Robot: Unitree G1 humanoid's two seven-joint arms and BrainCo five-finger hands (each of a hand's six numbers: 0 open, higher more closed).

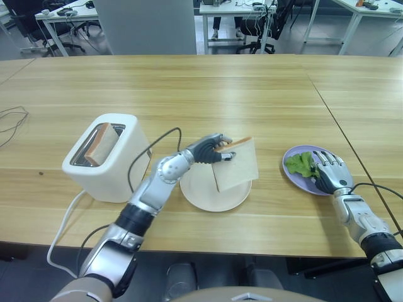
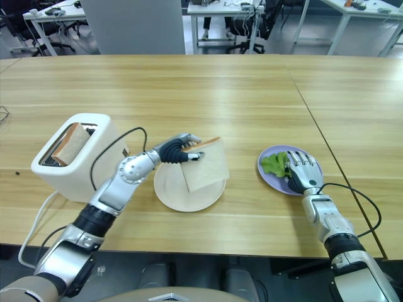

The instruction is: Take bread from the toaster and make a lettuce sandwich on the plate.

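Grey left hand (image 1: 211, 148) closed on tilted bread slice (image 1: 238, 167), cream plate (image 1: 198, 189) just below it, toaster (image 1: 104, 165) with second slice (image 1: 102, 145) to its left, right hand (image 1: 330, 170) flat with digits extended over purple plate (image 1: 299, 183), lettuce (image 1: 301, 165) just beside its left edge.

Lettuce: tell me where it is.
The lettuce lies on the purple plate at the table's right side, with the right hand just beside it.

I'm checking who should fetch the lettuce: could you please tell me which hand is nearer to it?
Right. The right hand is over the purple plate, beside the lettuce; the left hand holds a bread slice above the white plate, farther off.
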